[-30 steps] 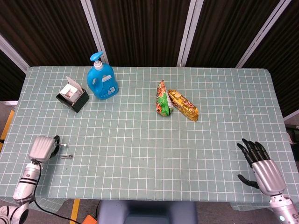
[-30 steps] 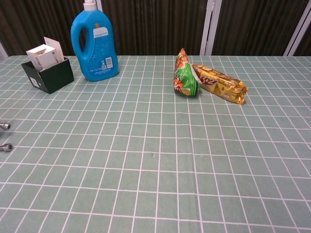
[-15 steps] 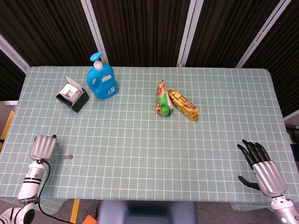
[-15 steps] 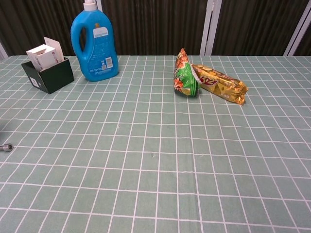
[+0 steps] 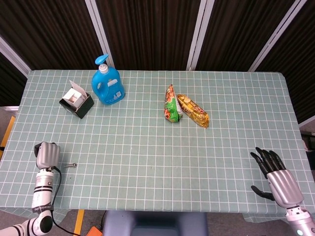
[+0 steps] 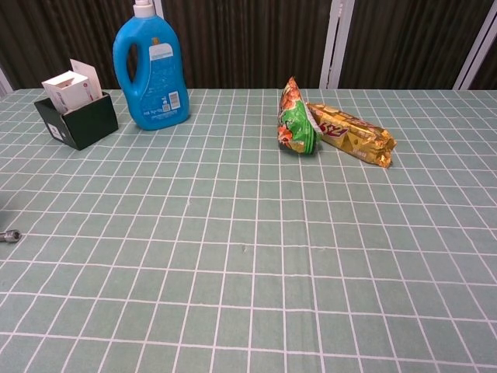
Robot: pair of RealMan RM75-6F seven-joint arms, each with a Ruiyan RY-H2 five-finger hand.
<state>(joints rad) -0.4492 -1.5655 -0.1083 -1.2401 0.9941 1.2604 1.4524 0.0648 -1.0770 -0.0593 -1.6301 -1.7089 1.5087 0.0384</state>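
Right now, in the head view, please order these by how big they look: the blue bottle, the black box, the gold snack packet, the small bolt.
1. blue bottle
2. gold snack packet and black box: they look alike, so no ranking.
3. small bolt, nearest the left hand

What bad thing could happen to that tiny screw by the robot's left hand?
The small screw lies loose on the tablecloth, right beside the left hand and near the table's front left corner. A clumsy nudge from that hand might roll it off the edge. It is also so tiny that the big fingers could slip off it or push it away instead of picking it up. The right hand is far off on the other side with fingers apart, so it probably could not help catch it.
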